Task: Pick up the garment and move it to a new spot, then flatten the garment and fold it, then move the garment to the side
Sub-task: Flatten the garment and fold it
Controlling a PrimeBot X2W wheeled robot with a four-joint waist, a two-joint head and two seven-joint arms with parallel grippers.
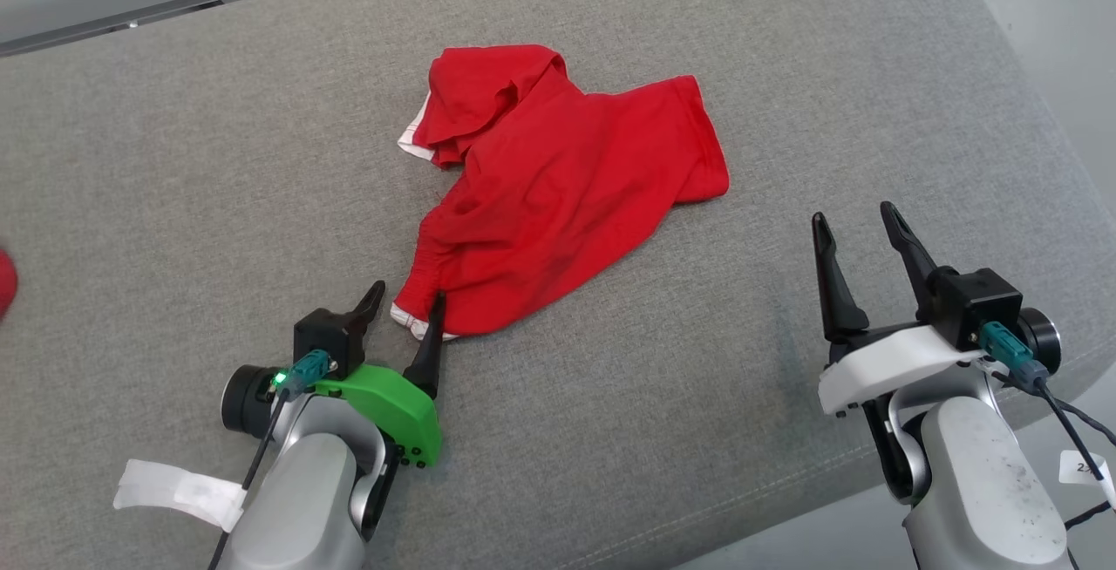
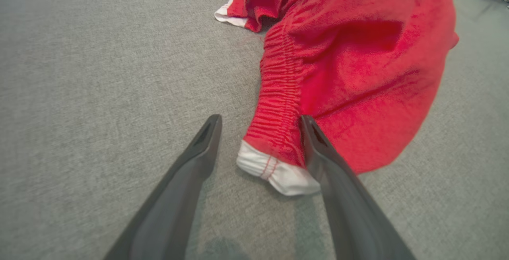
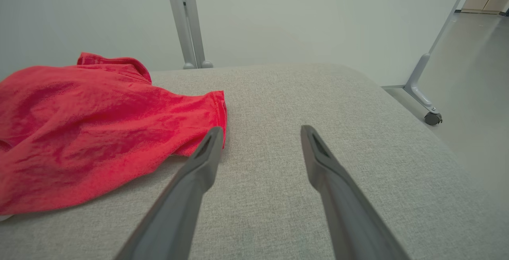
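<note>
A red garment (image 1: 558, 195) with white trim lies crumpled in the middle of the grey cushion (image 1: 174, 160). My left gripper (image 1: 406, 298) is open at its near corner. In the left wrist view the white-edged corner of the garment (image 2: 278, 148) lies between the fingers, against the right-hand one, and the left gripper (image 2: 258, 123) has not closed on it. My right gripper (image 1: 857, 217) stands open over bare cushion, to the right of the garment's hem. In the right wrist view the garment (image 3: 87, 125) lies left of the right gripper (image 3: 259, 132), apart from it.
The cushion's right edge (image 1: 1046, 117) curves down to the floor close to my right arm. A metal stand on a caster (image 3: 431, 117) stands on the floor beyond it. A small red thing (image 1: 5, 282) shows at the far left edge.
</note>
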